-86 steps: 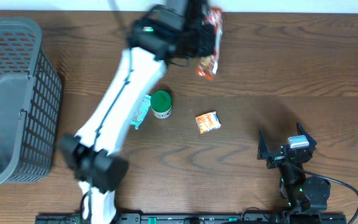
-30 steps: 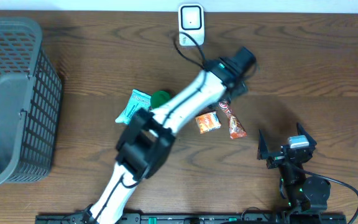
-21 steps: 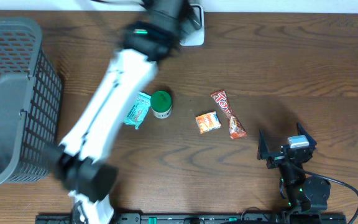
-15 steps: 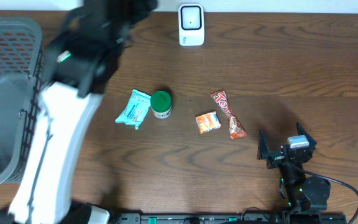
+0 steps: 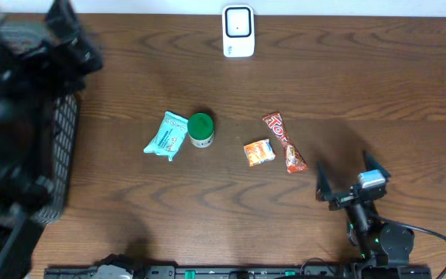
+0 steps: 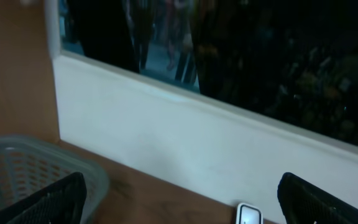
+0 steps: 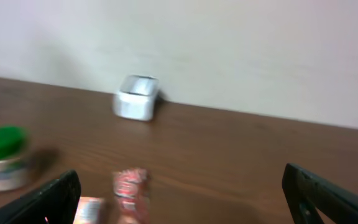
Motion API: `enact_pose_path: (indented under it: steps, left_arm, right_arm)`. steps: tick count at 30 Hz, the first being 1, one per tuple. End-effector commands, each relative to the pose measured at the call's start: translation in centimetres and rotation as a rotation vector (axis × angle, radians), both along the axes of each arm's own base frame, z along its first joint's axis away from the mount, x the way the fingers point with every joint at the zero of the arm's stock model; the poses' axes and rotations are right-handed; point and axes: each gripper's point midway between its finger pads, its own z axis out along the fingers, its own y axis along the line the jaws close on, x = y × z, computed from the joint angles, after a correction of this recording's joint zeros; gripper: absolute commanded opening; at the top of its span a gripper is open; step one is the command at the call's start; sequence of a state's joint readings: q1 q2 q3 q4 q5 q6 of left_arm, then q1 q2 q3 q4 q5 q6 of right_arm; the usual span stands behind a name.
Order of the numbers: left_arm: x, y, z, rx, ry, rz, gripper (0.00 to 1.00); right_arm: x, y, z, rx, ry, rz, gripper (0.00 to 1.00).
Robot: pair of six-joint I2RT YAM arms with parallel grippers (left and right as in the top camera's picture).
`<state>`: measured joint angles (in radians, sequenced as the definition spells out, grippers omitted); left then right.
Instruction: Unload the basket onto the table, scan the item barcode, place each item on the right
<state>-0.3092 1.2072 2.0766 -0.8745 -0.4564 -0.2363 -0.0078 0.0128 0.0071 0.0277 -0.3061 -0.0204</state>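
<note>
A wooden tabletop (image 5: 393,85) is seen from above. A white barcode scanner (image 5: 238,31) is stood at the far edge, against the wall. Four items are laid near the middle, well short of the scanner: a teal packet (image 5: 166,135), a green-lidded tin (image 5: 200,129) just beside it, a small orange packet (image 5: 259,152), and a red snack wrapper (image 5: 285,142) (its lower end close to the orange packet). The left arm (image 5: 22,101) is shown as a dark blur over the grey mesh basket (image 5: 64,147) at the left edge. The left claw (image 6: 182,202) is spread wide, with nothing between its fingers. The right claw (image 5: 348,177) is seen at the near right, likewise wide apart and empty, and is pointed toward the items.
</note>
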Motion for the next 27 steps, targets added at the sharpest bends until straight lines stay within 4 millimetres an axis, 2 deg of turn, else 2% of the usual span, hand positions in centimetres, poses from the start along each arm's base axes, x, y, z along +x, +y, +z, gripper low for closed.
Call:
enact_pose_path:
  steps: [1, 3, 8, 13, 16, 18, 20, 24, 27]
  left_arm:
    - [-2.6, 1.3, 0.8, 0.022, -0.033, 0.029, 0.98]
    - [-3.7, 1.7, 0.9, 0.017, -0.048, 0.029, 0.98]
    - [-4.7, 2.3, 0.5, 0.010, -0.070, 0.044, 0.98]
    - [-4.4, 3.4, -1.2, 0.013, -0.066, 0.096, 0.98]
    - [-4.0, 4.2, -2.2, 0.015, -0.065, 0.133, 0.98]
    - [-4.1, 4.7, -2.7, 0.014, -0.071, 0.155, 0.98]
    - [-4.3, 5.1, -3.0, 0.012, -0.079, 0.173, 0.98]
    - [-5.1, 5.6, -2.9, 0.007, -0.102, 0.189, 0.98]
    - [-5.9, 5.7, -2.6, 0.003, -0.121, 0.189, 0.98]
  right_arm:
    - [-1.9, 4.3, -0.5, 0.094, 0.065, 0.273, 0.99]
    - [-2.2, 4.7, -1.9, 0.173, 0.164, 0.297, 0.99]
    - [-2.5, 5.3, -2.5, 0.234, 0.281, 0.328, 0.99]
    - [-2.6, 6.3, -1.3, 0.183, 0.376, 0.358, 0.99]
    - [-1.5, 6.1, -0.8, 0.164, 0.478, 0.295, 0.99]
    - [-0.9, 6.7, -0.6, 0.143, 0.558, 0.287, 0.99]
    - [-0.2, 8.0, -0.7, 0.109, 0.644, 0.303, 0.99]
    - [1.6, 12.0, -0.7, -0.014, 0.798, 0.339, 0.99]
    - [3.4, 14.4, -0.4, -0.083, 0.930, 0.262, 0.99]
